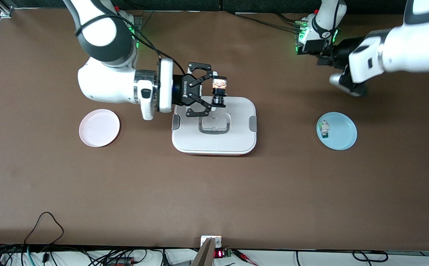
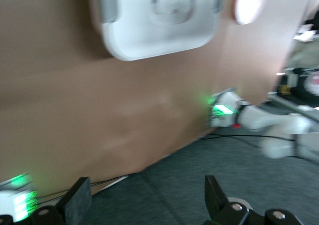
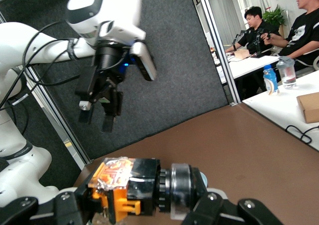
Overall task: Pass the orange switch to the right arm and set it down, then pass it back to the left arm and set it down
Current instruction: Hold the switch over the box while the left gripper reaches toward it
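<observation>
Two plates [image 1: 99, 128], one box [image 1: 214, 125], one switch [image 1: 219, 87].

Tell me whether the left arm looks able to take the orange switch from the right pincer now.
Probably yes. The right pincer holds the orange switch up over the box, and the left pincer hangs open with nothing visible between them.

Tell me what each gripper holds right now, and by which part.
The right gripper holds the switch over the box, clamped between its orange end and its black knob. The left gripper is open and holds nothing.

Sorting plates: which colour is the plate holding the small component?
Light blue plate; front view shows it best.
</observation>
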`<state>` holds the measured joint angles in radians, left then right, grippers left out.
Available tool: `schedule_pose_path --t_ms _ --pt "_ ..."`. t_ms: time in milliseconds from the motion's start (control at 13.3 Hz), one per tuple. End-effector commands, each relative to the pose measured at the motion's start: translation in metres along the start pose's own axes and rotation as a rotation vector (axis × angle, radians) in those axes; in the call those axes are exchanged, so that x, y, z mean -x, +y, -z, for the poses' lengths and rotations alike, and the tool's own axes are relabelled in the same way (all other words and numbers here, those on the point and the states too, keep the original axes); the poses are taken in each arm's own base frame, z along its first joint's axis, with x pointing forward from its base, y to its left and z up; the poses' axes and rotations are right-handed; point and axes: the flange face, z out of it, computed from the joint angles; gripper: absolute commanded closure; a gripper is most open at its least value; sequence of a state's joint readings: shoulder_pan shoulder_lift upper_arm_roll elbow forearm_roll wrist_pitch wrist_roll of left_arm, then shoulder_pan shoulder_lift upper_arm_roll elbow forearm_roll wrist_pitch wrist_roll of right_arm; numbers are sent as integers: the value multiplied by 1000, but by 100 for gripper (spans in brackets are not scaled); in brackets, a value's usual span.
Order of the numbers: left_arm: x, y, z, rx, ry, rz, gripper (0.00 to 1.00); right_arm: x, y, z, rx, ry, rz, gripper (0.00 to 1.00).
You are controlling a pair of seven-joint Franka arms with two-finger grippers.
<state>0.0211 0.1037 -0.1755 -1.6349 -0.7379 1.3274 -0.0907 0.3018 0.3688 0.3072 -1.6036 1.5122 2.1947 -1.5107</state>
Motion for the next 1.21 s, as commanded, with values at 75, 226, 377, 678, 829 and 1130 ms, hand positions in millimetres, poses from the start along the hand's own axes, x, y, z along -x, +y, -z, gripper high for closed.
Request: schedule_pose_path --t_ms 75,226,377,678,829,1130 --pt "-57 -17 -25 313 -37 50 0 -19 -5 -31 36 47 32 80" --pt "-71 -28 -35 412 3 86 0 -22 -4 -35 59 53 36 80" --pt "-77 -35 -51 570 -3 118 0 -21 -3 -41 76 54 42 81" --pt "-81 -70 -51 825 18 163 0 -17 -8 -62 103 48 46 81" --pt "-79 -73 -58 888 32 151 0 -14 -10 -68 111 43 46 81" --pt "-83 -57 -75 938 55 130 0 -16 -12 -68 108 45 48 81"
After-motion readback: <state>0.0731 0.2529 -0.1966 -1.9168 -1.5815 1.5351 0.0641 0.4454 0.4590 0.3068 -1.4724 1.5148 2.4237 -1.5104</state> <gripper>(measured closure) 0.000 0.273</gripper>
